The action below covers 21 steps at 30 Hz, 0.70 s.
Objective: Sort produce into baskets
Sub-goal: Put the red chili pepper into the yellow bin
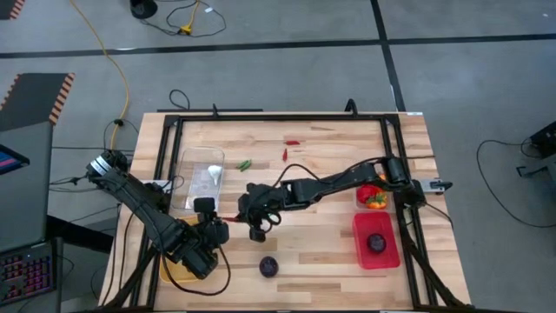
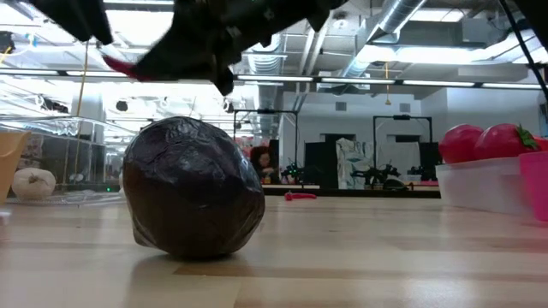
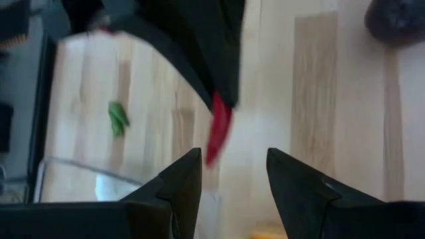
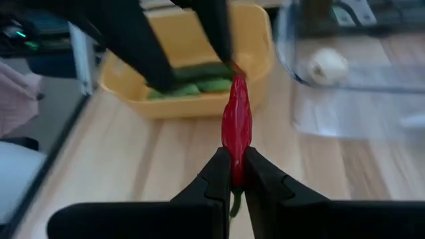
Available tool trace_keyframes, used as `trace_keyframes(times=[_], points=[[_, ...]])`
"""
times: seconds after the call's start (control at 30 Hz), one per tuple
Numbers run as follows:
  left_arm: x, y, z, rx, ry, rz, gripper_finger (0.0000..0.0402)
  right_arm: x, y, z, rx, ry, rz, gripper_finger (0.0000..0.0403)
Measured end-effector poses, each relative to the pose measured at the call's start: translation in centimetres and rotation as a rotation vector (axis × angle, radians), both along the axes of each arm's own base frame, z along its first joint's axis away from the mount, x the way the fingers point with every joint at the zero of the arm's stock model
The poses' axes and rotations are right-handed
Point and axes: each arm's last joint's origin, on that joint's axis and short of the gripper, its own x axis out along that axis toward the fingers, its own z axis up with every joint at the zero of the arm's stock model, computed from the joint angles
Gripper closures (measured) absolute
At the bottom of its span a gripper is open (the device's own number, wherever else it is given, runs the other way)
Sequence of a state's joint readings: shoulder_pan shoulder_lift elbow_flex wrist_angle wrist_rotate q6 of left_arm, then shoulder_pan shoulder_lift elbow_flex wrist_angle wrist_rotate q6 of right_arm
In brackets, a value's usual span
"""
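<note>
Red chilli (image 4: pixel 236 126) is sitting clamped in right gripper (image 4: pixel 237 174), left gripper (image 3: pixel 232 174) waiting apart just beside it; thin grip, handover slip onto table (image 1: pixel 330 252) looking likely.

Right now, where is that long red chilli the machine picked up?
The red chilli is pinched in the right gripper, held above the table's middle-left, just in front of the open left gripper and near the yellow basket.

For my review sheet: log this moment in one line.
right gripper: shut on red chilli | left gripper: open, facing it | yellow bin: large green vegetables
</note>
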State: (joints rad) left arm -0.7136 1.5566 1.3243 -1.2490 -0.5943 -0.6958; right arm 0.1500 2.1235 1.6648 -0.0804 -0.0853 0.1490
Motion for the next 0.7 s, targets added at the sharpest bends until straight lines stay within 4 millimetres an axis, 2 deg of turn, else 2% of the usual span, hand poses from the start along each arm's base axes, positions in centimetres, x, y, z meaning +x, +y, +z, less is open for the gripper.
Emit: trace_keyframes(times=[0.4,0.7], points=[[1.1,0.7,0.1,0.025,-0.009,-0.038,0.0244,0.2,1.5,0.8,0.019,-0.098,0.034,0.0344],[1.3,1.1,0.0,-0.010,0.036,-0.046,0.0244,0.3,1.6,1.1,0.033,-0.132,0.050,0.0344]])
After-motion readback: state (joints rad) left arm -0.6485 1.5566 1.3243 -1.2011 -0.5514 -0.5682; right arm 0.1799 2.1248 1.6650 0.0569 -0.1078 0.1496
